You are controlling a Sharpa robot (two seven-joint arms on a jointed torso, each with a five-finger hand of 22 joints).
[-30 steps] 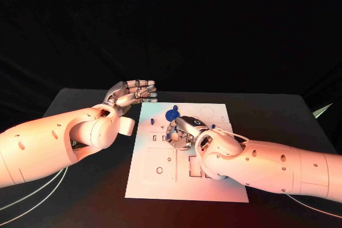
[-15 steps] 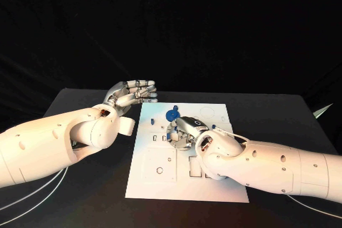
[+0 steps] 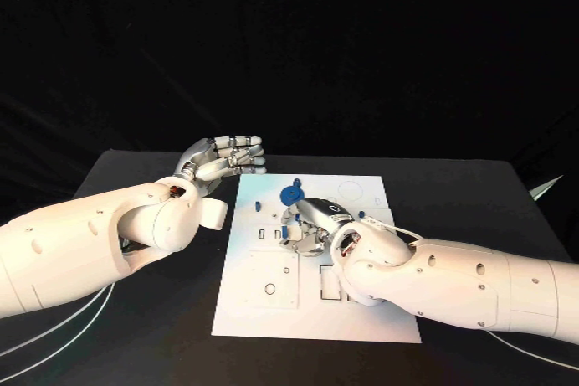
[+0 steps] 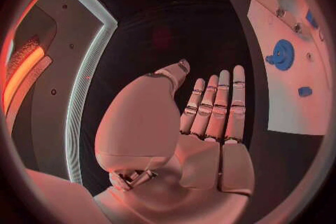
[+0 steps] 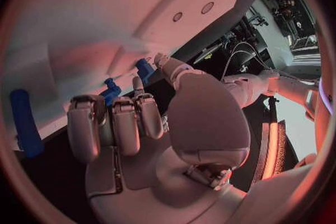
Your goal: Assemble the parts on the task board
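1. We see the task board (image 3: 316, 269) as a white plate in the middle of the head view, its long axis running from the lower edge up toward the far side of the black table (image 3: 470, 193).
2. Our right hand (image 3: 309, 227) sits low over the board's upper middle, fingers curled inward. In the right wrist view a small blue part (image 5: 145, 70) shows at the fingertips (image 5: 136, 106); we judge it pinched there, though the contact itself is partly hidden.
3. We judge the hand is bent down like this to seat that part into a slot of the board.
4. A blue gear (image 3: 291, 193) lies flat on the board's upper part, just above the right hand; its axis points up out of the plate.
5. A small blue peg (image 3: 257, 206) stands near the board's left edge, upright as far as we can tell.
6. In the right wrist view, 1 longer blue bar (image 5: 23, 123) lies at the left of the circle; we cannot tell whether it rests on the board.
7. Our left hand (image 3: 223, 158) hovers off the board's upper left corner, fingers straight and close together, holding nothing; we judge it parked clear of the work.
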